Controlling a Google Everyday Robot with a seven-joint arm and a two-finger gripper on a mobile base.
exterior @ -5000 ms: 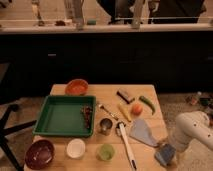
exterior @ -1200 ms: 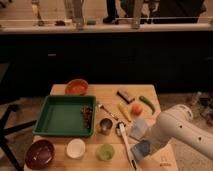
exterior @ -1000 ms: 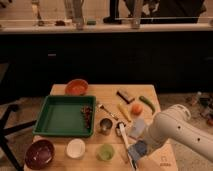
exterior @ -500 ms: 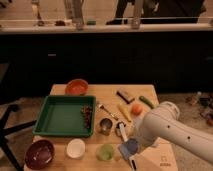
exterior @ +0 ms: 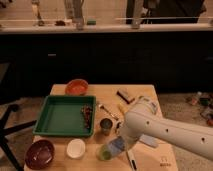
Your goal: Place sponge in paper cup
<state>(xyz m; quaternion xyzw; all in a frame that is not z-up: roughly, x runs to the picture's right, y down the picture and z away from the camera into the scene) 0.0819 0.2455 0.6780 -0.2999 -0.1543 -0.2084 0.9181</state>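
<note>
The gripper (exterior: 115,147) hangs low beside the light green cup (exterior: 104,153), its 2 fingers pinching the pale blue sponge (exterior: 119,143). The white paper cup (exterior: 76,148) stands apart to the left, between that cup and the maroon bowl (exterior: 40,153).

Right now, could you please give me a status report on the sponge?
Gripper low at table front, shut on sponge. Paper cup not yet reached. Green cup stands between sponge and paper cup.
</note>
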